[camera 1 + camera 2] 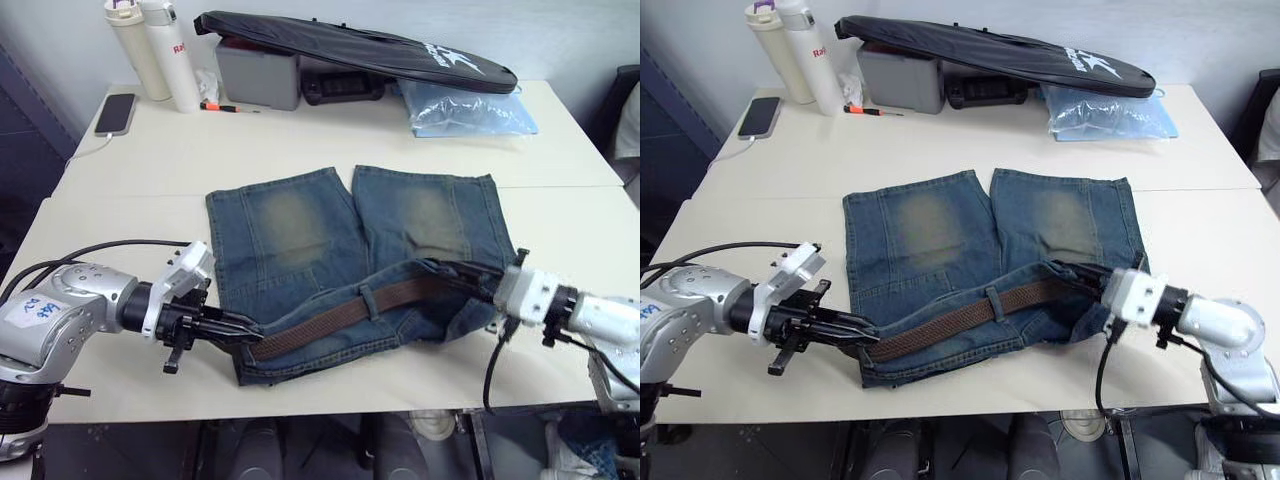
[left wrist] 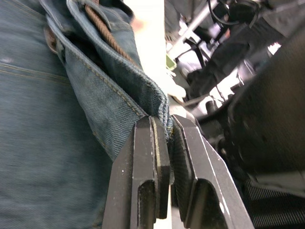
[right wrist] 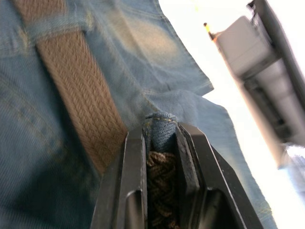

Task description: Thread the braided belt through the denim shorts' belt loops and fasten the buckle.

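Start on your left: the left gripper (image 1: 232, 328) sits low over the near edge of the table (image 1: 140, 160), its two black fingers pressed together on the left corner of the denim shorts (image 1: 290, 240) at the waistband. From the left wrist view you see the fingertips (image 2: 152, 143) clamped on a fold of denim edge, with no gap between them beyond the cloth itself.

Move along the waistband and you find the braided belt (image 1: 340, 315) lying on the shorts, running from beside the left gripper up and rightward across the folded waistband. Near its middle it passes under one of the belt loops (image 1: 371, 299), a short denim strip crossing over the strap. The shorts lie flat with their legs pointing away from you, the waistband side bunched and turned toward the near table edge.

On your right, the right gripper (image 1: 1092, 275) reaches in at the right end of the waistband. In the right wrist view its fingers (image 3: 136, 162) pinch both a fold of denim and the braided strap between them.

Beyond the shorts, at the far edge of the table, a long black bag (image 1: 350, 45) rests.
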Motion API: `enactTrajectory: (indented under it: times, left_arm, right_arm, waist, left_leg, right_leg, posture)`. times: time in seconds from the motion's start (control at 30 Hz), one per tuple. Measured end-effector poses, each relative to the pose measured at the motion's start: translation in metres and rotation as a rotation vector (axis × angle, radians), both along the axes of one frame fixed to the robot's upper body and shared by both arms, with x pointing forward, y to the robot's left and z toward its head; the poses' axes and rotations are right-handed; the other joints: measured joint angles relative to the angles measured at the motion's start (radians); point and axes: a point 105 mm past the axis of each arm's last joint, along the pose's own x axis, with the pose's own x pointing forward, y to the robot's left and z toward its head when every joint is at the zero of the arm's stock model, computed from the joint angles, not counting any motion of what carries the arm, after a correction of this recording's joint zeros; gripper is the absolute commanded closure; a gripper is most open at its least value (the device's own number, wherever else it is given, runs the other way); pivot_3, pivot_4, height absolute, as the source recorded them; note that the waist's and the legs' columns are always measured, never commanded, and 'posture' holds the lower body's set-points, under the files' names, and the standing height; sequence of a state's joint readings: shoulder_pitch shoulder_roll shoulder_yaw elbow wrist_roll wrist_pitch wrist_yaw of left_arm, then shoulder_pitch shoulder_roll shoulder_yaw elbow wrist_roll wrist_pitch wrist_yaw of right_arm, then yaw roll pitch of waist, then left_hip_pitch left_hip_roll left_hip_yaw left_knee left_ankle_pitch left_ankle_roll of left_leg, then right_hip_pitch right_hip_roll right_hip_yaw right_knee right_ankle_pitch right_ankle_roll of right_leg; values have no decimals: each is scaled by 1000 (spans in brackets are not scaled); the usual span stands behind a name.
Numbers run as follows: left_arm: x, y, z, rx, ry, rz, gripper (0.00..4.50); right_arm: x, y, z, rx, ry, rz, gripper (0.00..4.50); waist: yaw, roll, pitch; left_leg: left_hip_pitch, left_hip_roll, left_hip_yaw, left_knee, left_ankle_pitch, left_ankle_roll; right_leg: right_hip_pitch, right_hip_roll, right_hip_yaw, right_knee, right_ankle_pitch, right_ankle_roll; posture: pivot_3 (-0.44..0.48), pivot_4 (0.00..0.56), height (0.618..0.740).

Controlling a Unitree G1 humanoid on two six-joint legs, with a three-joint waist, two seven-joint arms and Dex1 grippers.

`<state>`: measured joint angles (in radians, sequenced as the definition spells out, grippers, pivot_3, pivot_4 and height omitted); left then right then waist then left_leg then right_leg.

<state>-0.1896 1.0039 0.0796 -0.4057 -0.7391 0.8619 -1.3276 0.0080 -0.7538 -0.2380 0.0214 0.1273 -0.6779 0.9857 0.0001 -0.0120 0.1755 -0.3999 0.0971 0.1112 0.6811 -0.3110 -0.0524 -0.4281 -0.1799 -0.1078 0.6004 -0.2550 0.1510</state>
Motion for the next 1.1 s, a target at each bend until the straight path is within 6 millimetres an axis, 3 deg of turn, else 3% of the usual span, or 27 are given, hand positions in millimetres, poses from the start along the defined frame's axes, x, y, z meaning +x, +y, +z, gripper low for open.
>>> enactTrajectory:
  times: [0.1, 0.27, 0.57, 0.6, 0.67, 0.7, 0.83, 0.9, 1.1]
  left_arm:
    - [-16, 0, -10, -1, 27, -55, 4500]
    - [-27, -2, -14, 26, -25, -134, 4500]
    - [-38, 1, -43, 138, -36, -208, 4500]
    - [-37, 1, -44, 137, -15, -203, 4021]
    - [-35, 3, -44, 146, 50, -179, 3206]
    - [-33, 6, -43, 150, 84, -161, 2628]
    - [-20, 6, -32, 125, 87, -133, 958]
    - [-13, 5, -26, 93, 88, -113, 78]
    - [9, 2, 12, -78, 106, -56, 78]
  right_arm:
    - [-15, -8, -17, -57, -59, 27, 4149]
    - [-22, -18, -22, -120, -134, 62, 4149]
    - [-40, -24, -47, -224, -49, 170, 4149]
    - [-41, -26, -48, -226, -36, 171, 3103]
    - [-40, -38, -47, -237, -7, 129, 2334]
    - [-39, -47, -46, -249, 12, 96, 1721]
    - [-34, -57, -40, -226, 4, 39, 20]
    - [-27, -60, -30, -214, -20, 12, 0]
    - [-1, -65, 32, -151, -203, -62, 0]
  waist:
    - [-5, 0, 0]
    - [-8, 1, 1]
    - [-7, 1, 1]
    - [-6, 1, 1]
    - [-3, 1, 1]
    - [-4, 1, 1]
    - [-5, 1, 1]
    - [-5, 2, 1]
    - [-4, 2, 2]
  left_leg:
    - [1, 0, 0, 0, 0, 0]
    - [13, 1, 3, -2, 0, -1]
    - [14, 1, 4, -2, 0, -1]
    - [14, 1, 3, -2, 0, -1]
    - [14, 1, 4, -1, 0, -1]
    - [14, 1, 4, -1, -1, -1]
    - [14, 1, 4, -1, 0, -1]
    - [14, 1, 4, -1, 0, -1]
    - [14, 2, 3, -1, 0, -1]
  right_leg:
    - [0, 0, 1, 0, 0, 0]
    - [7, 0, 4, -1, -2, -3]
    - [7, 0, 4, -1, -3, -4]
    - [8, 0, 4, -1, -3, -4]
    - [8, 0, 4, 0, -3, -4]
    - [8, 0, 4, -1, -3, -4]
    - [8, 1, 4, 0, -3, -4]
    - [8, 1, 4, 0, -3, -4]
    - [8, 1, 4, 1, -2, -3]
  posture:
    - [0, 150, 739]
    - [0, 150, 739]
    - [0, 150, 739]
    - [0, 150, 739]
    - [0, 150, 739]
    - [0, 150, 739]
    - [0, 150, 739]
    - [0, 150, 739]
    - [0, 150, 739]
